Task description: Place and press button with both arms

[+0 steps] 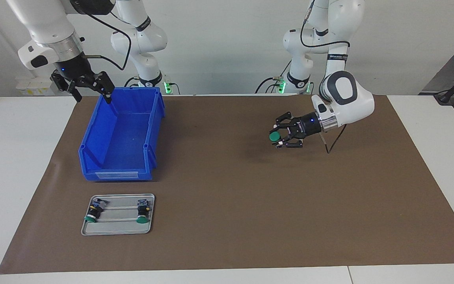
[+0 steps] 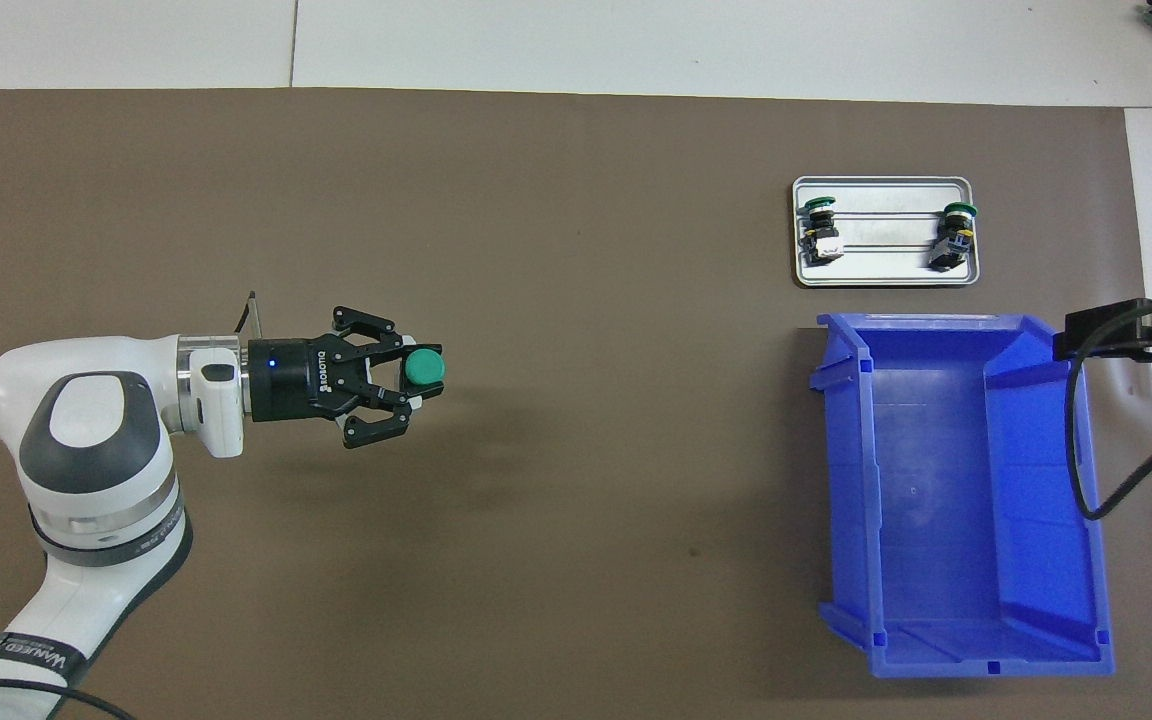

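Left gripper's fingers [image 1: 281,137] hide the button's [image 1: 275,137] body.

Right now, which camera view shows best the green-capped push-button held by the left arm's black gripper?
The overhead view: the green-capped button shows its whole round cap, gripped in the left gripper. The facing view shows the cap slantwise, smaller.

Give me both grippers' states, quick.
Left gripper: closed on the button, held in the air over the brown mat.
Right gripper: open, holding nothing, waiting above the blue bin.
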Available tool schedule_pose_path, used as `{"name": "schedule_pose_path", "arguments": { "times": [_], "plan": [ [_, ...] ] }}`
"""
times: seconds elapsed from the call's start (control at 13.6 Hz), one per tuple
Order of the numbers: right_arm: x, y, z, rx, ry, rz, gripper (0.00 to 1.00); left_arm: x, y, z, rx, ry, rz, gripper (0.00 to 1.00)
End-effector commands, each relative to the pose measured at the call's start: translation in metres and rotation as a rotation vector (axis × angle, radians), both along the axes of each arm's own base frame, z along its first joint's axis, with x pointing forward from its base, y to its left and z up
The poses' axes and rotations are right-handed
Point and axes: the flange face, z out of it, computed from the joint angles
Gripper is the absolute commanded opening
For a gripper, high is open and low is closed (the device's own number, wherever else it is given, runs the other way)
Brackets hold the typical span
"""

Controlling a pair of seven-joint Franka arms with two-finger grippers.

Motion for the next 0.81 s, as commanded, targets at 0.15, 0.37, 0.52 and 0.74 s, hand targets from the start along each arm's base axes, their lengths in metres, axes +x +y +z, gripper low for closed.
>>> {"name": "schedule_pose_path", "arguments": {
  "times": [0.15, 0.37, 0.52, 0.74],
  "plan": [
    [-0.008, -0.005, -0.002, -0.001, -0.005, 0.016, 1.0, 0.001, -0.027, -0.005, -0.026, -0.124, -0.011, 0.0],
    [-0.007, -0.009, -0.006, -0.046, 0.002, 0.016, 1.0, -0.002, -0.044, -0.027, -0.107, -0.171, -0.006, 0.0],
    [-0.005, -0.008, -0.008, -0.031, -0.001, 0.003, 1.0, -0.001, -0.046, -0.039, -0.128, -0.173, -0.001, 0.0],
    [-0.005, -0.007, -0.007, 0.024, 0.007, -0.003, 1.0, -0.001, -0.05, -0.063, -0.166, -0.216, -0.007, 0.0]
  ]
}}
